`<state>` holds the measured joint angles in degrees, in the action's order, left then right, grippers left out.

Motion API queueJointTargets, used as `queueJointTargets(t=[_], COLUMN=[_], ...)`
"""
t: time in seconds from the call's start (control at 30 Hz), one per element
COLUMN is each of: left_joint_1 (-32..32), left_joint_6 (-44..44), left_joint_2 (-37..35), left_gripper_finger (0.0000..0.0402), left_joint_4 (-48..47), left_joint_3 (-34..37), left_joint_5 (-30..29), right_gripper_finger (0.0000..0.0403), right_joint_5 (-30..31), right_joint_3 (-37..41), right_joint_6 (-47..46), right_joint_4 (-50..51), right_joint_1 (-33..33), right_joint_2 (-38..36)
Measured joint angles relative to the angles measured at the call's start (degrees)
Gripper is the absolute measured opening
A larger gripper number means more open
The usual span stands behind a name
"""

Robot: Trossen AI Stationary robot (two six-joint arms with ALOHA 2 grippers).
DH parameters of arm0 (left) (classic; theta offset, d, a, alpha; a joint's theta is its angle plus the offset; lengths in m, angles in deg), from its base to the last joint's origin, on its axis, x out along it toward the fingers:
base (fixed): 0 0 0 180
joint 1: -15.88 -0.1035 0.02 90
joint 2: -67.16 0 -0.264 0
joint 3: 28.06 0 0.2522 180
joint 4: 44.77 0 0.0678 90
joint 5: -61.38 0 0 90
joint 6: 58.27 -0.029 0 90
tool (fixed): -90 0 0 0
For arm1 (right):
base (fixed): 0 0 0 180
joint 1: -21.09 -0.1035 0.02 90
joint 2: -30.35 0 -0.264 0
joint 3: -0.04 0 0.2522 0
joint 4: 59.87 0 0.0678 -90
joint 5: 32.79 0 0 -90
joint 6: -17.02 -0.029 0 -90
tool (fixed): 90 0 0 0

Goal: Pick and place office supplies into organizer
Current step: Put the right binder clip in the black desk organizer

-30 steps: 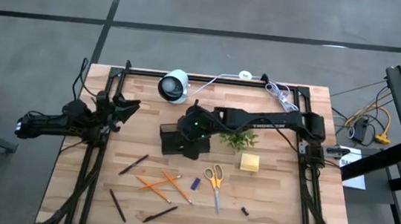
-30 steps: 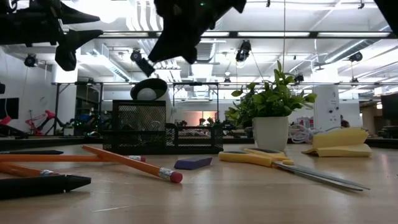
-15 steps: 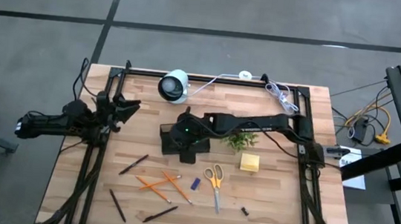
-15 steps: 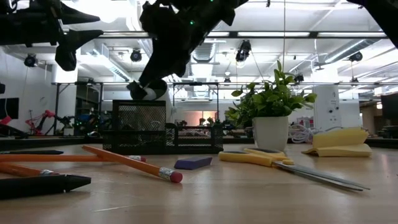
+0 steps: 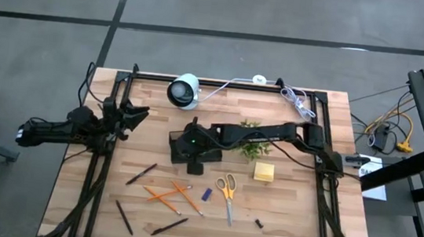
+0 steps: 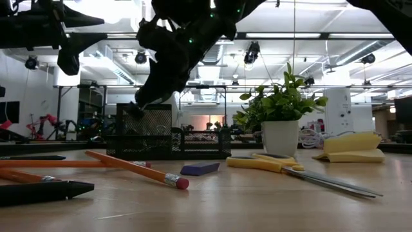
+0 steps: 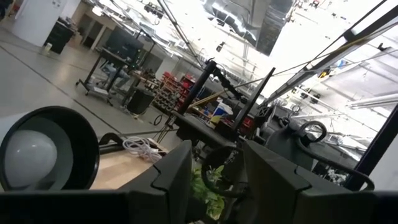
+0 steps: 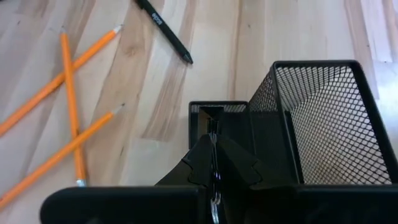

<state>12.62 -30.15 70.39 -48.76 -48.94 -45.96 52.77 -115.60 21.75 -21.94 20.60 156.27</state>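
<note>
The right gripper [image 8: 213, 163], fingers pressed shut on a thin dark object, hangs over the black mesh organizer [image 8: 317, 118]; slim orange pencils [image 8: 68, 106] lie crossed on the planked wooden counter [image 8: 155, 81]; the left gripper [image 5: 135, 112] waits part-open, empty.

No text, label, brand, number or sign can be read in any view. The black pen [image 8: 163, 29] in the right wrist view carries a small pale imprint on its barrel, too small to make out. The right arm [image 5: 274, 130] in the high view shows faint pale lettering along its link, also illegible.
</note>
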Motion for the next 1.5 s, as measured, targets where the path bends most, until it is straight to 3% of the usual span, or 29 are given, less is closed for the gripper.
queueJointTargets(t=[0.37, 1.17, 1.5], left_joint_1=[0.01, 0.01, 0.01], left_joint_6=[0.00, 0.02, 0.04], left_joint_2=[0.00, 0.02, 0.02], left_gripper_finger=[0.0132, 0.0132, 0.0132], left_joint_4=[0.00, -0.03, -0.01], left_joint_3=[0.02, 0.02, 0.02], left_joint_5=[-0.02, 0.00, 0.00], right_gripper_finger=[0.0008, 0.0010, 0.0049], right_joint_5=[0.11, 1.62, 1.62], right_joint_3=[0.11, 0.11, 0.11], right_joint_6=[-0.36, -1.09, -1.31], right_joint_4=[-0.51, 3.05, 3.07], right_joint_1=[0.00, 0.02, 0.00], right_joint_2=[3.31, 3.31, 3.27])
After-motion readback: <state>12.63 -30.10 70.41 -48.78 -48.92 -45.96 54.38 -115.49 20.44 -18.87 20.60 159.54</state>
